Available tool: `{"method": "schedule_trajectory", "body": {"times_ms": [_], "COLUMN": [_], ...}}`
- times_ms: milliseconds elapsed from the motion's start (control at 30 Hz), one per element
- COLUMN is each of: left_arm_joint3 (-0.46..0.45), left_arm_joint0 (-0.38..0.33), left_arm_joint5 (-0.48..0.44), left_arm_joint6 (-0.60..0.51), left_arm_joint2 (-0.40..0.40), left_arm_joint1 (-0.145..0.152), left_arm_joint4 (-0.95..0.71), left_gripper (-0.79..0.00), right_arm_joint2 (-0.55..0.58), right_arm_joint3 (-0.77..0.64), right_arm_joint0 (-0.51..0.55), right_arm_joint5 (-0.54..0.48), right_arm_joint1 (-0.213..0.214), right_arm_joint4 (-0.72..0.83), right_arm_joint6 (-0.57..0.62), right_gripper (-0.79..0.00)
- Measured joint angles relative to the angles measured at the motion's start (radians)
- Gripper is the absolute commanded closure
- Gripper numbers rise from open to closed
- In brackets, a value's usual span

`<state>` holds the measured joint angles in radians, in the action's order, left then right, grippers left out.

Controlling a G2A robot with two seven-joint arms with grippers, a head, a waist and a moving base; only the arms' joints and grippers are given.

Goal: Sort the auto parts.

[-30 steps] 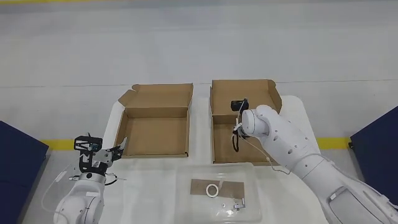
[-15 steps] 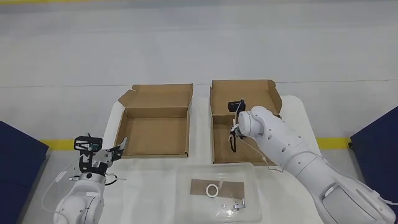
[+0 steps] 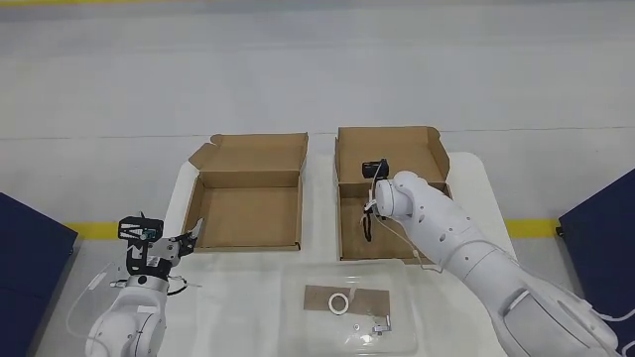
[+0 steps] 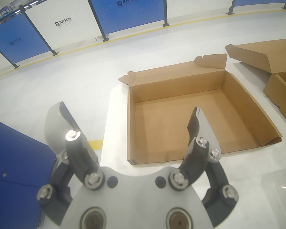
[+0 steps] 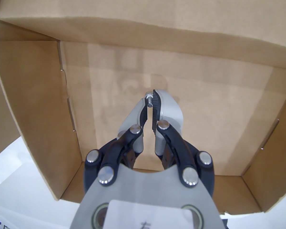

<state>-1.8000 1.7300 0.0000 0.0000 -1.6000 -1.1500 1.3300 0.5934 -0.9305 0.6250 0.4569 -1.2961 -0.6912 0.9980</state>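
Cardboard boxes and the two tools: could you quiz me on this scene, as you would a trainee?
1. True or false: the left tool is shut on a part.
2. What does the right tool hold above the floor of the right box?
3. Fill in: the white ring lies in a clear plastic ____.
Key: 1 false, the left tool is open and empty; 2 a small metal bolt; 3 tray.
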Motion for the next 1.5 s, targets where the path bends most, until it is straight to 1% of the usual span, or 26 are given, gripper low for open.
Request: {"method": "schedule_trajectory", "body": {"times_ms": [267, 300, 333, 367, 400, 500, 767, 967, 1067, 1100, 1133, 1167, 1200, 1333, 1367, 1500], "left_arm_joint3": [0.000, 0.000, 0.000, 0.000, 0.000, 0.000, 0.000, 0.000, 0.000, 0.000, 0.000, 0.000, 0.000, 0.000, 0.000, 0.000], "left_arm_joint0": [0.000, 0.000, 0.000, 0.000, 0.000, 0.000, 0.000, 0.000, 0.000, 0.000, 0.000, 0.000, 0.000, 0.000, 0.000, 0.000], "left_arm_joint5": [0.000, 0.000, 0.000, 0.000, 0.000, 0.000, 0.000, 0.000, 0.000, 0.000, 0.000, 0.000, 0.000, 0.000, 0.000, 0.000], "left_arm_joint6": [0.000, 0.000, 0.000, 0.000, 0.000, 0.000, 0.000, 0.000, 0.000, 0.000, 0.000, 0.000, 0.000, 0.000, 0.000, 0.000], "left_arm_joint2": [0.000, 0.000, 0.000, 0.000, 0.000, 0.000, 0.000, 0.000, 0.000, 0.000, 0.000, 0.000, 0.000, 0.000, 0.000, 0.000], "left_arm_joint1": [0.000, 0.000, 0.000, 0.000, 0.000, 0.000, 0.000, 0.000, 0.000, 0.000, 0.000, 0.000, 0.000, 0.000, 0.000, 0.000], "left_arm_joint4": [0.000, 0.000, 0.000, 0.000, 0.000, 0.000, 0.000, 0.000, 0.000, 0.000, 0.000, 0.000, 0.000, 0.000, 0.000, 0.000], "left_gripper": [-0.785, -0.785, -0.785, -0.785, -0.785, -0.785, -0.785, -0.785, -0.785, -0.785, -0.785, -0.785, -0.785, -0.785, -0.785, -0.785], "right_arm_joint2": [0.003, 0.004, 0.006, 0.007, 0.008, 0.013, 0.032, 0.061, 0.089, 0.098, 0.112, 0.122, 0.133, 0.189, 0.194, 0.194], "right_arm_joint3": [0.047, 0.052, 0.057, 0.061, 0.064, 0.073, 0.073, 0.013, -0.050, -0.073, -0.107, -0.135, -0.164, -0.309, -0.329, -0.323], "right_arm_joint0": [-0.011, -0.011, -0.012, -0.012, -0.012, -0.012, -0.010, 0.011, 0.037, 0.048, 0.065, 0.080, 0.095, 0.168, 0.174, 0.174], "right_arm_joint5": [-0.019, -0.021, -0.024, -0.025, -0.026, -0.027, -0.032, -0.026, -0.018, -0.012, -0.002, 0.005, 0.013, 0.040, 0.043, 0.044], "right_arm_joint1": [-0.021, -0.023, -0.025, -0.027, -0.028, -0.033, -0.039, -0.026, -0.008, -0.001, 0.009, 0.018, 0.026, 0.066, 0.069, 0.069], "right_arm_joint4": [-0.004, -0.003, -0.003, -0.003, -0.004, -0.005, -0.019, -0.045, -0.071, -0.084, -0.103, -0.118, -0.134, -0.221, -0.232, -0.230], "right_arm_joint6": [-0.001, -0.001, -0.002, -0.002, -0.002, -0.003, -0.001, 0.018, 0.041, 0.049, 0.061, 0.071, 0.083, 0.148, 0.154, 0.154], "right_gripper": [0.000, -0.009, -0.043, -0.099, -0.172, -0.249, -0.274, -0.320, -0.379, -0.422, -0.585, -0.727, -0.785, -0.785, -0.785, -0.785]}}
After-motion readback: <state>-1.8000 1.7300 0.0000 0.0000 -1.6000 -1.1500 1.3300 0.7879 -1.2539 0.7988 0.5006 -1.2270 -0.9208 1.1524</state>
